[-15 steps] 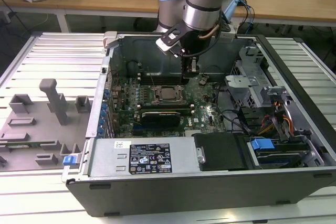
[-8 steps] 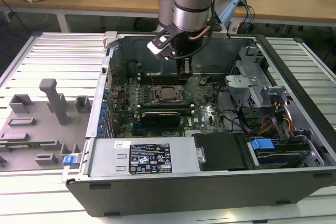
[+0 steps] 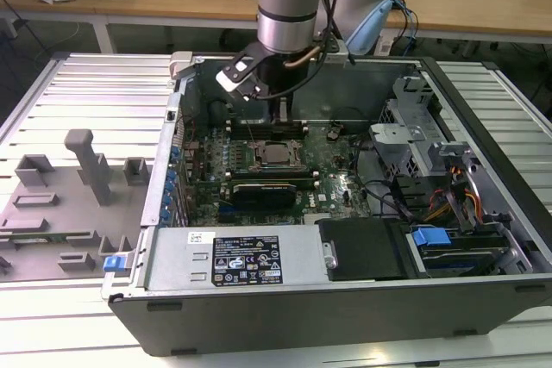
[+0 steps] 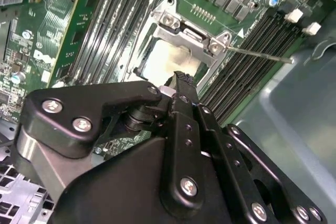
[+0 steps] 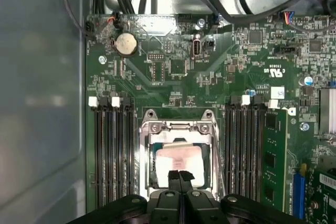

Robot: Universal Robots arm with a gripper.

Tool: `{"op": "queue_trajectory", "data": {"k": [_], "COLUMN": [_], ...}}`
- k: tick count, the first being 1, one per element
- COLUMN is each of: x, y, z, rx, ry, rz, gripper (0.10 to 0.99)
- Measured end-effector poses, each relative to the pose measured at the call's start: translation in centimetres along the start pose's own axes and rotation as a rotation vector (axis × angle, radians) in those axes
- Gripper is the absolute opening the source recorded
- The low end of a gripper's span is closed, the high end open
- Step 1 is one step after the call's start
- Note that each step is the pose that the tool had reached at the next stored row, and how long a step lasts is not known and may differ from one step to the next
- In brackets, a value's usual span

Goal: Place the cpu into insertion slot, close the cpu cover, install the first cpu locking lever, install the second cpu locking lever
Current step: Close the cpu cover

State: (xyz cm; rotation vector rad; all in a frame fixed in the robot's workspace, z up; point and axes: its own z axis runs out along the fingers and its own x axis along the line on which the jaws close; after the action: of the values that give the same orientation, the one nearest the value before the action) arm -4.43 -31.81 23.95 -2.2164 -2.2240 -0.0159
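The cpu [image 5: 178,160] lies flat in the insertion slot [image 3: 278,155] on the green board, its pale metal top showing through the window of the cpu cover [image 5: 177,127]. The cover lies down over the chip. In the second wrist view the cpu [image 4: 167,60] sits under the cover [image 4: 190,34], and a thin locking lever [image 4: 258,55] sticks out from a socket corner over the memory slots. My gripper [image 5: 180,174] is shut, with its black fingertips [image 4: 181,80] together just above the socket's edge and nothing seen between them. In the exterior view the gripper [image 3: 278,115] hangs over the socket's far side.
Black memory slots [image 5: 111,150] flank the socket on both sides, with one green memory module [image 5: 275,156] fitted. A black card [image 3: 269,187] lies near the socket. The case walls [image 3: 362,84], a drive cage [image 3: 405,140] and cables [image 3: 388,196] stand on the exterior view's right.
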Motion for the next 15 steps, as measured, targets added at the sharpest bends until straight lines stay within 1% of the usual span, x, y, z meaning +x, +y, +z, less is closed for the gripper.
{"op": "queue_trajectory", "data": {"k": [4,7,14,15], "x": [-0.06,-0.06,-0.06,-0.06], "y": [-0.04,-0.04,-0.04,-0.04], "z": [0.03,0.03,0.04,0.04], "rx": [0.000,0.001,0.003,0.003], "ry": [-0.0006,-0.0022,-0.0085,-0.0090], "rz": [-0.003,-0.065,-0.296,-0.315], "gripper": [0.106,0.106,0.106,0.106]}}
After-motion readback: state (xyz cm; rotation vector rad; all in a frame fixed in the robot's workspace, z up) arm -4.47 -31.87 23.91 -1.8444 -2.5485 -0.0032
